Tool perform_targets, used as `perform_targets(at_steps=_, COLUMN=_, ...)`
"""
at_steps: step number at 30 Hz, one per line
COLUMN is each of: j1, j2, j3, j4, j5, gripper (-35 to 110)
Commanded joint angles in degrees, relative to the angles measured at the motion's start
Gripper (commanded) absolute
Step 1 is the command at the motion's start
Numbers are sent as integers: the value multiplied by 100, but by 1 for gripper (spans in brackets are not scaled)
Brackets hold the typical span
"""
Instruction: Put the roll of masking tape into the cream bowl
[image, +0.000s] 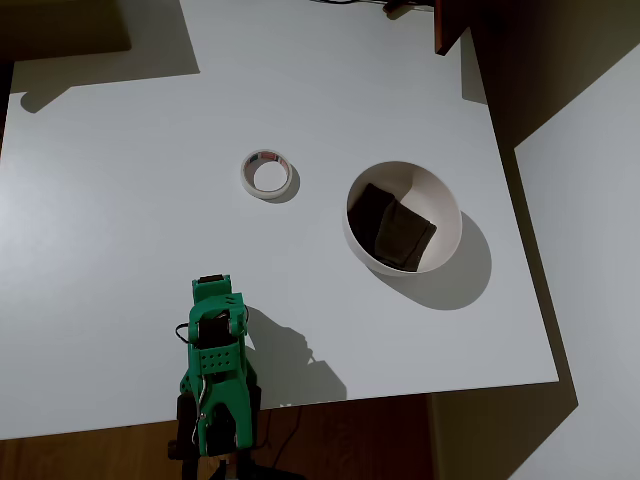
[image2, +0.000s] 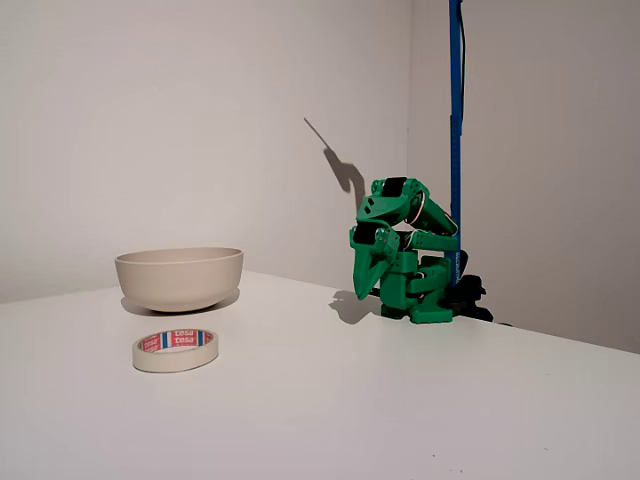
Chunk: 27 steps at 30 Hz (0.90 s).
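A: Where's the roll of masking tape (image: 267, 174) sitting?
B: Lying flat on the white surface (image: 120, 220), off-white ring, wide hole. In the overhead view it's resting left of the cream bowl (image: 403, 217), apart from it, not touching.
A: Bowl holding anything?
B: Dark brown squarish pieces (image: 391, 226) are lying inside. Bowl is standing upright, deep, smooth.
A: Any print?
B: Inner core is showing "tesa" in the fixed view (image2: 175, 350), red and blue blocks.
A: Arm?
B: Green arm (image2: 408, 250) is sitting folded at the surface edge, well apart from the tape. Hand (image2: 364, 285) is pointing down, carrying nothing; fingers looking together, but I cannot tell for sure.
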Motion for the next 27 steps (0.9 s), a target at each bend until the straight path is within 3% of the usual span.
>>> perform_targets(at_steps=1, j1=-105, j2=35, j3=-70, j4=70, j5=114, gripper=-8)
perform_targets(at_steps=18, j1=62, j2=26, j3=-79, j4=70, j5=281, gripper=-8)
perform_targets(at_steps=27, j1=835, j2=18, j3=-369, j4=-527, j5=571, gripper=-8)
